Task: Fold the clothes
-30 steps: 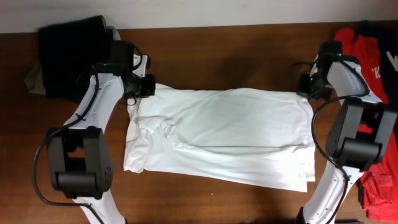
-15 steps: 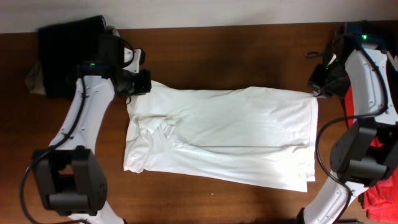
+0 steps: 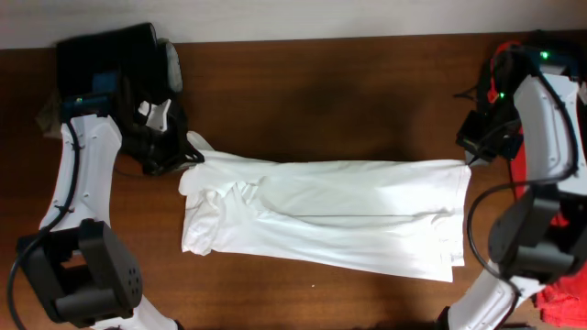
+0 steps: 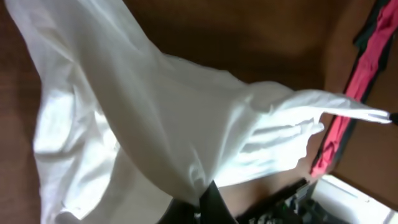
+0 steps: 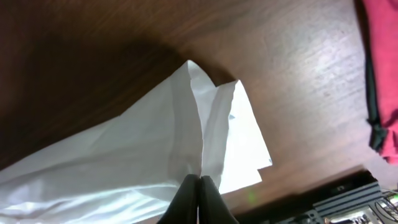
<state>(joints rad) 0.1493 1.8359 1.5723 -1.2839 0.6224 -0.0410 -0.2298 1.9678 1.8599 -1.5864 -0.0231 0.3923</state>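
The clothes in hand are a large white T-shirt (image 3: 321, 215) spread across the middle of the wooden table (image 3: 321, 82), with its long side running left to right. My left gripper (image 3: 182, 158) is shut on the shirt's far left corner, and the cloth (image 4: 155, 112) hangs in folds from the pinched fingers (image 4: 202, 200). At the far right corner my right gripper (image 3: 470, 158) is shut on a doubled hem (image 5: 205, 118), the two black fingers pressed together (image 5: 199, 185). The shirt's far edge is lifted and stretched between both grippers.
A black garment (image 3: 101, 64) lies piled at the back left corner, behind the left arm. Red garments (image 3: 555, 275) lie along the right edge beside the right arm, and they also show in the wrist views as red cloth (image 4: 354, 93) and red cloth (image 5: 382, 62).
Both grippers have carried the shirt's far edge toward the front of the table. The left arm has swung outward to the left, the right arm to the right, pulling the edge taut.
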